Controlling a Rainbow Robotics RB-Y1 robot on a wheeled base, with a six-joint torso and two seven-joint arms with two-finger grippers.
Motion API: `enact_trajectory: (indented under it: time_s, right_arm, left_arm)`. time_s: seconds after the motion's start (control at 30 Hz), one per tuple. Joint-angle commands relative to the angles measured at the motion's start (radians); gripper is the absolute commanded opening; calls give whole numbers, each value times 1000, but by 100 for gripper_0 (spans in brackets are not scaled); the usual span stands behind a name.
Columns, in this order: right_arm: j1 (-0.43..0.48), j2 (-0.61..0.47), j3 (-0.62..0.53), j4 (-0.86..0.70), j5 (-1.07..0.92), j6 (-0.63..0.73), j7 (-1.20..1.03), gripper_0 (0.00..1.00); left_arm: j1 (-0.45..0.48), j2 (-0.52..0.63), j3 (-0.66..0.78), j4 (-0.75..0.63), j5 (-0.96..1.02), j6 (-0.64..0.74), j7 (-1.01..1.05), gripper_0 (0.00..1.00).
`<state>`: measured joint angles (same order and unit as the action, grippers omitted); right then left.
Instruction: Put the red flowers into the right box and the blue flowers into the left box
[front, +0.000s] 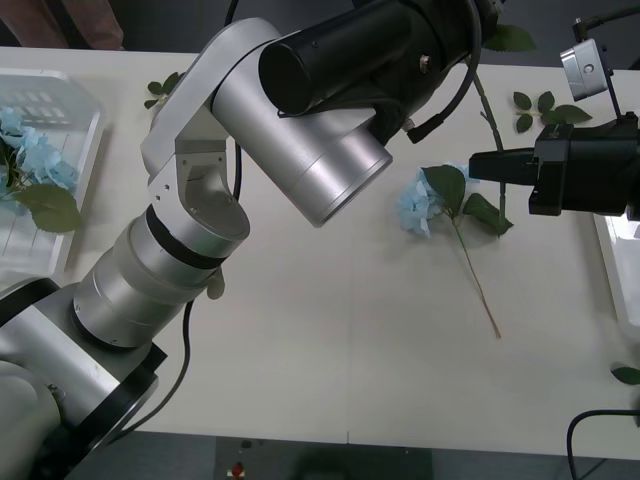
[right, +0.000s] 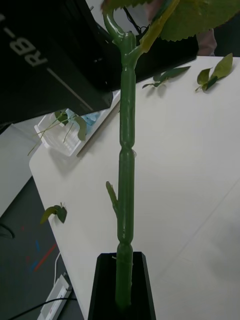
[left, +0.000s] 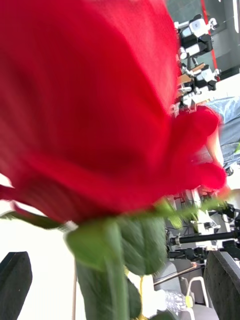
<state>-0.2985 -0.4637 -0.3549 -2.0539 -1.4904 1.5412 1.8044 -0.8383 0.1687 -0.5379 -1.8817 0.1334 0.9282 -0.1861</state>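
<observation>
A red flower (left: 100, 100) looms close in the left wrist view, and my left gripper (left: 117, 257) stands open around its stem. My right gripper (right: 120, 260) is shut on the lower part of that green stem (right: 125, 165). In the front view the stem (front: 487, 110) runs up from the right gripper (front: 476, 165) and passes behind the left arm, which hides the bloom. One blue flower (front: 415, 205) lies on the table below them. The left box (front: 75, 105) at far left holds blue flowers (front: 30, 160). A rim of the right box (front: 615, 260) shows at the right edge.
My silver left arm (front: 300, 130) crosses the table diagonally from bottom left to top right. Loose leaf sprigs lie at the back left (front: 165, 88), back right (front: 545, 108) and near right edge (front: 628, 375). Bare tabletop (front: 330, 340) lies in front.
</observation>
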Motion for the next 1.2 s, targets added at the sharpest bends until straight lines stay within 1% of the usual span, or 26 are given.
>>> enact_trajectory:
  time_s: [0.03, 0.17, 0.3, 0.5, 0.57, 0.63, 0.7, 0.83, 0.93, 1.0, 1.2]
  right_arm:
    - [-27, -7, -70, -37, 4, 56, -59, 0]
    - [-27, -44, -119, -35, 15, 106, -70, 0]
    - [-27, -96, -154, -35, 55, 148, -82, 0]
    - [-25, -167, -211, -34, 168, 215, -105, 0]
    - [-25, -185, -233, -15, 205, 240, -116, 0]
    - [-25, -194, -248, 3, 223, 252, -117, 0]
    - [-25, -224, -277, 60, 268, 272, -120, 0]
    - [-25, -280, -300, 159, 346, 278, -120, 0]
    - [-25, -311, -314, 225, 414, 278, -122, 0]
    - [-27, -337, -319, 282, 484, 278, -123, 0]
    - [-25, -391, -319, 388, 636, 266, -128, 0]
  left_arm:
    - [-11, 43, 84, -80, 114, -3, -78, 100]
    - [36, 78, 151, -145, 241, 24, -211, 100]
    - [81, 123, 219, -228, 364, 116, -360, 100]
    - [188, 193, 354, -350, 591, 242, -631, 100]
    - [226, 213, 394, -376, 658, 282, -734, 100]
    - [248, 224, 417, -389, 696, 302, -796, 100]
    - [305, 253, 472, -398, 784, 334, -951, 100]
    - [384, 318, 529, -398, 888, 333, -1158, 100]
    - [430, 364, 550, -396, 948, 319, -1263, 100]
    - [470, 407, 566, -390, 1022, 282, -1349, 100]
    - [576, 503, 598, -375, 1221, 184, -1543, 100]
